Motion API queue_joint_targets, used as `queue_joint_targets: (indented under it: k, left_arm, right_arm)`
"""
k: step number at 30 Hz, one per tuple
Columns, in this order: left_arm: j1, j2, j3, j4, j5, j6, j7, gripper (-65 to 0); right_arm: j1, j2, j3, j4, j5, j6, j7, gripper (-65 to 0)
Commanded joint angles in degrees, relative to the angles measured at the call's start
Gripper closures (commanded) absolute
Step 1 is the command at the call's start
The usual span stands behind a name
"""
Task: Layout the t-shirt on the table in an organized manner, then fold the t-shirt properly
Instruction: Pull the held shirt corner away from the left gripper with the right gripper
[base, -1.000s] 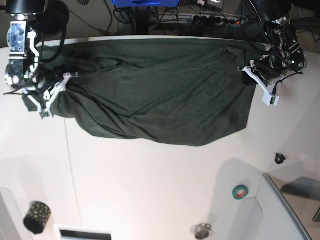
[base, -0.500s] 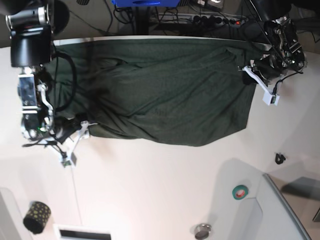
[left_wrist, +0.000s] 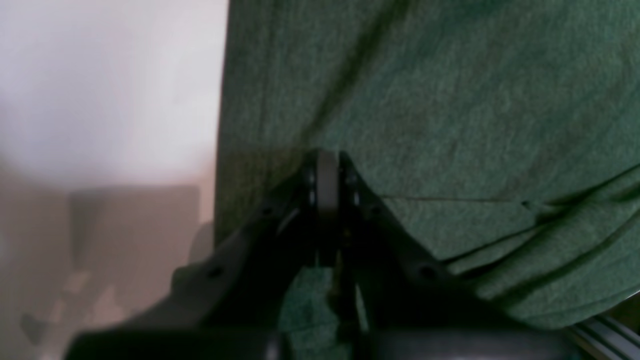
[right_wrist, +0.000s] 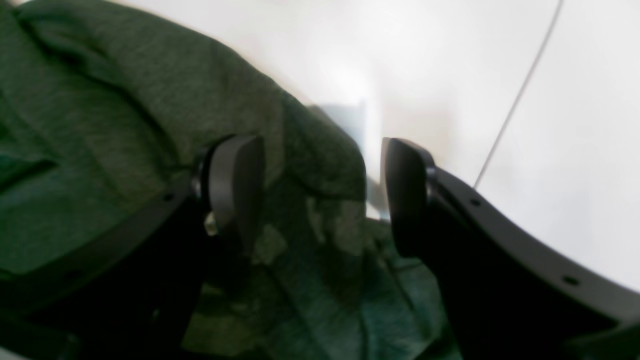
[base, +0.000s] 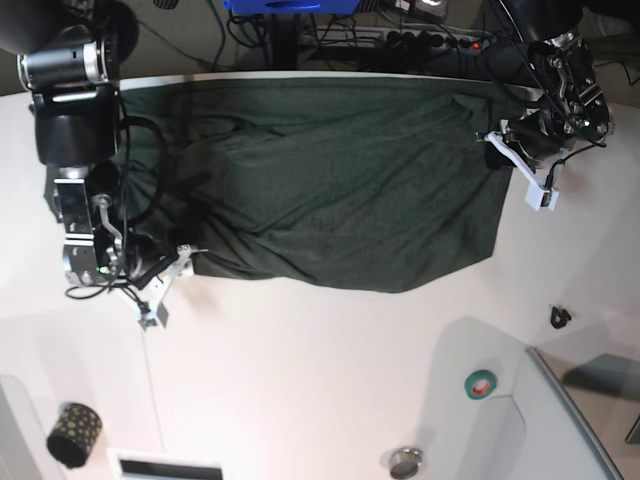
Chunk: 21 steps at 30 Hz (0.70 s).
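T-shirt (base: 330, 190) lies rumpled on the surface (base: 320, 380); left end effector (base: 520, 175) pinches its edge, right end effector (right_wrist: 320, 195) gapes wide.

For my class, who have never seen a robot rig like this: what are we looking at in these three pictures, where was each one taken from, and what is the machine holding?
This is a two-armed robot working at a white table. The wide picture looks down from above; the two close-ups come from cameras mounted on each wrist, looking past the fingers.

A dark green t-shirt lies spread but wrinkled across the far side of the table.

The left gripper, on the right of the overhead picture, is shut on the shirt's edge; its own camera shows the jaws pressed together on the cloth.

The right gripper, on the overhead's left, is open. Its camera shows a fold of shirt between the spread fingers, not clamped.

Rolls of tape lie near the front.
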Motion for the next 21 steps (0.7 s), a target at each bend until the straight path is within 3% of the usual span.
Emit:
queue_joint_targets:
  k: [1, 5, 7, 10, 21]
  left_arm:
    - [-0.2, -0.8, -0.1, 0.7, -0.5, -0.3, -0.4, 0.0]
    - [-0.2, -0.8, -0.1, 0.7, -0.5, -0.3, -0.4, 0.0]
    - [-0.2, -0.8, -0.1, 0.7, -0.5, -0.3, -0.4, 0.0]
    - [-0.2, -0.8, -0.1, 0.7, -0.5, -0.3, -0.4, 0.0]
    - [-0.2, -0.8, -0.2, 0.7, -0.5, -0.3, -0.4, 0.0]
  right_arm:
    - [2.0, 0.5, 0.1, -0.2, 0.0, 0.1, 1.4, -36.5]
    - [3.1, 0.5, 0.0, -2.9, 0.0, 0.4, 2.0, -35.1]
    - [3.1, 0.5, 0.0, -2.7, 0.0, 1.0, 2.5, -24.2]
    - [3.3, 0.5, 0.0, -2.6, 0.0, 1.5, 2.3, -0.2]
    - [5.0, 2.0, 0.0, 3.2, -0.1, 1.5, 2.3, -0.5]
